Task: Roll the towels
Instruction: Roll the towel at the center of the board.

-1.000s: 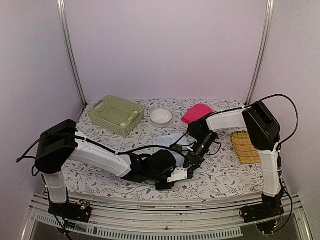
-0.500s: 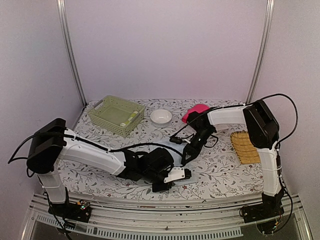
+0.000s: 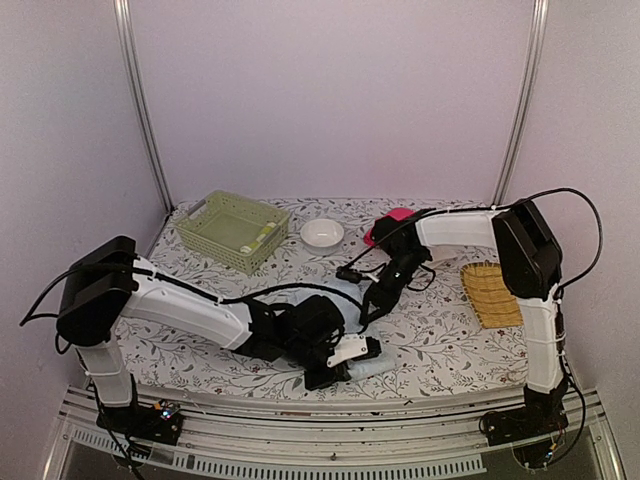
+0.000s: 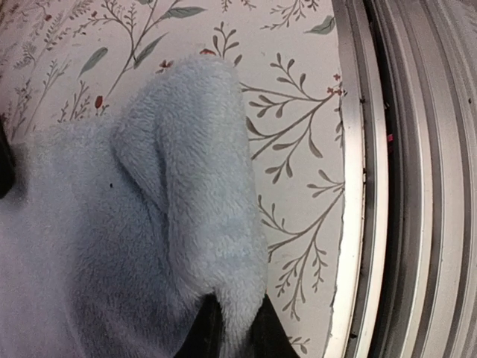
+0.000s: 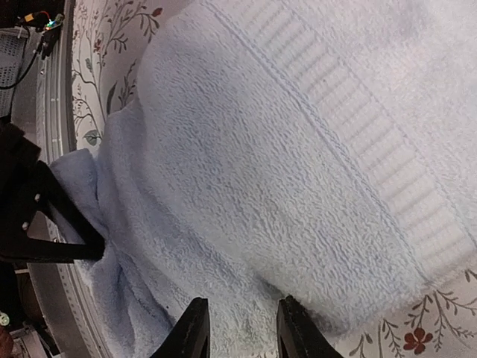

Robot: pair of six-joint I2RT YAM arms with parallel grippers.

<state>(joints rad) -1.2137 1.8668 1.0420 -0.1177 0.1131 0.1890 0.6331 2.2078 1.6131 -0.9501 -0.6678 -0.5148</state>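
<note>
We find the table [image 3: 440, 340] carrying the pale blue towel [image 4: 89, 261] near its front edge, between the two arms, bunched rather than spread flat. The left gripper [image 4: 232, 321] is closed tight on a raised fold of that towel, close to the table's front rail. We judge this is meant to anchor or lift that edge as the start of a roll. The right gripper [image 5: 243, 306] stands part-open, its tips at the cloth farther back with no fold clamped between them, probably placed to gather the bulk. The pink towel [image 3: 400, 215] lies at the far side, partly hidden behind the right arm.
</note>
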